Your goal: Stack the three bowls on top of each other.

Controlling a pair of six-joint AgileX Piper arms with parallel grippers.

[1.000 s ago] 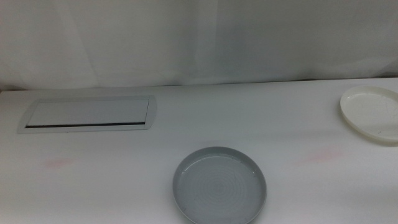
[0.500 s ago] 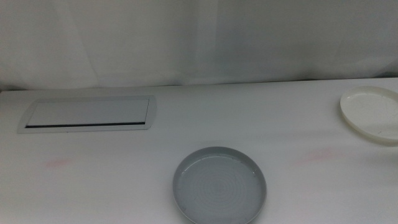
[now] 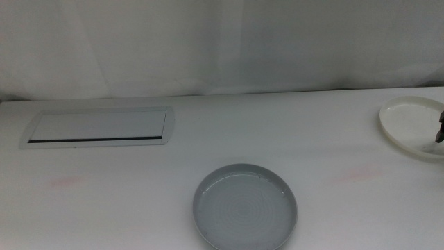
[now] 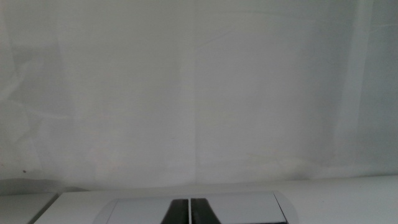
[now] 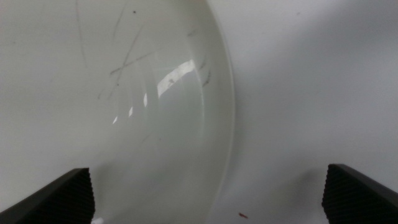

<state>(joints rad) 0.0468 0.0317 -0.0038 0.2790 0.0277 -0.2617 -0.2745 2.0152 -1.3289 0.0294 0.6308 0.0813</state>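
The right gripper (image 3: 440, 130) has just entered the middle view at the right edge, above the cream bowl (image 3: 412, 124); a moment ago it was absent. Its jaws stand wide apart, straddling the bowl's rim (image 5: 227, 124), holding nothing. This indicates an opening grasp. The grey bowl (image 3: 245, 207) sits front centre. The left gripper (image 4: 189, 211) waits, jaws closed and empty. No mint bowl is visible.

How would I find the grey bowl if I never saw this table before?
Start at the flat white rectangular panel set into the white table at the far left. Come toward the near edge, middle: the shallow round grey bowl sits there alone. The cream white bowl at the right edge is paler.
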